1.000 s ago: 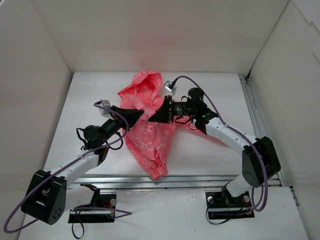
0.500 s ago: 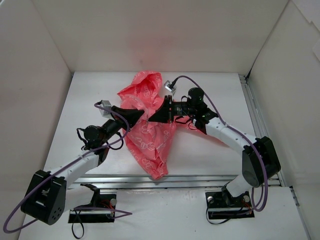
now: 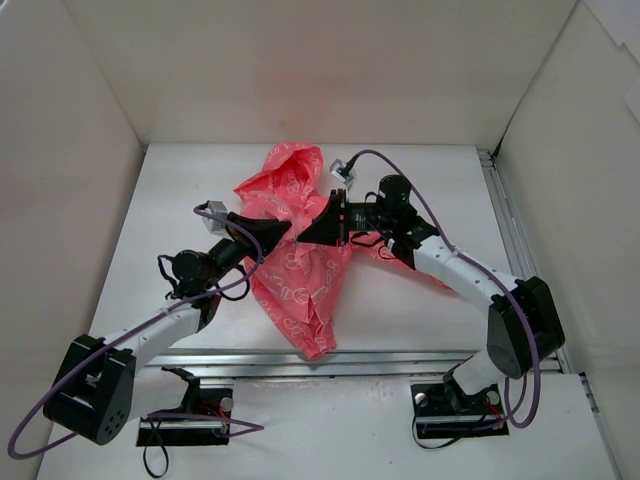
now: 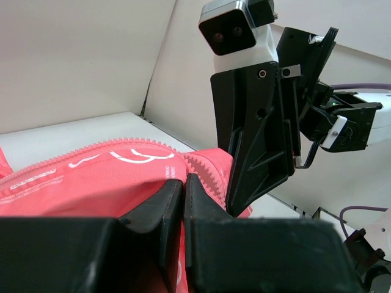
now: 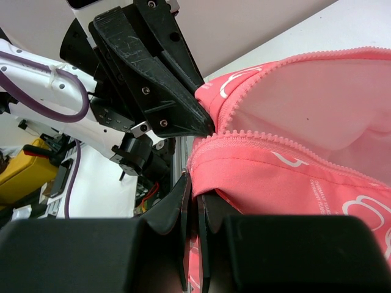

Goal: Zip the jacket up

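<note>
The coral-pink jacket point(image 3: 295, 250) with white print lies crumpled mid-table, its hem hanging toward the near edge. My left gripper point(image 3: 290, 228) and right gripper point(image 3: 300, 235) meet tip to tip over its middle. In the left wrist view the left gripper point(image 4: 184, 178) is shut on the jacket's point(image 4: 91, 177) zipper edge, with the right gripper's black finger just beyond. In the right wrist view the right gripper point(image 5: 194, 186) is shut on the other zipper edge of the jacket point(image 5: 287, 171). Pink zipper teeth point(image 5: 256, 135) run open between the two sides.
White walls enclose the table point(image 3: 200, 190) at the back, left and right. A metal rail point(image 3: 505, 210) runs along the right side and another along the near edge point(image 3: 400, 358). Purple cables loop from both arms.
The left arm's elbow shifted slightly right and the right arm edged a little. Both grippers stay shut on the jacket at the same spot.
</note>
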You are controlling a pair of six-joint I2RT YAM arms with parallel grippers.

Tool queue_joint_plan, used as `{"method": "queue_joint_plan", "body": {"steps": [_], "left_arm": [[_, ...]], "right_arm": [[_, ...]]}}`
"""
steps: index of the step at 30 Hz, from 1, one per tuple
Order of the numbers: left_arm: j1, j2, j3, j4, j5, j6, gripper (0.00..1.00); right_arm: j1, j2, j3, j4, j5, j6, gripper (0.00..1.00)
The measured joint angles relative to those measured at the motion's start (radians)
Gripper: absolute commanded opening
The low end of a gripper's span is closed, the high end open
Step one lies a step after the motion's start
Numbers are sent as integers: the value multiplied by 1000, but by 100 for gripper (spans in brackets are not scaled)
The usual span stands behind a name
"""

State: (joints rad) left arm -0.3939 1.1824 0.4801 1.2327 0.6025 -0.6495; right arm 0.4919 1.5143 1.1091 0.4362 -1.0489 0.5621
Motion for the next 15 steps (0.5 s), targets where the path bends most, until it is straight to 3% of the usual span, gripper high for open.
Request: {"method": "queue_joint_plan", "body": {"steps": [15], "left_arm": [[0, -17, -3, -5, -3, 23, 0]], "right_arm": [[-12, -3, -11, 8, 1, 3, 0]]}}
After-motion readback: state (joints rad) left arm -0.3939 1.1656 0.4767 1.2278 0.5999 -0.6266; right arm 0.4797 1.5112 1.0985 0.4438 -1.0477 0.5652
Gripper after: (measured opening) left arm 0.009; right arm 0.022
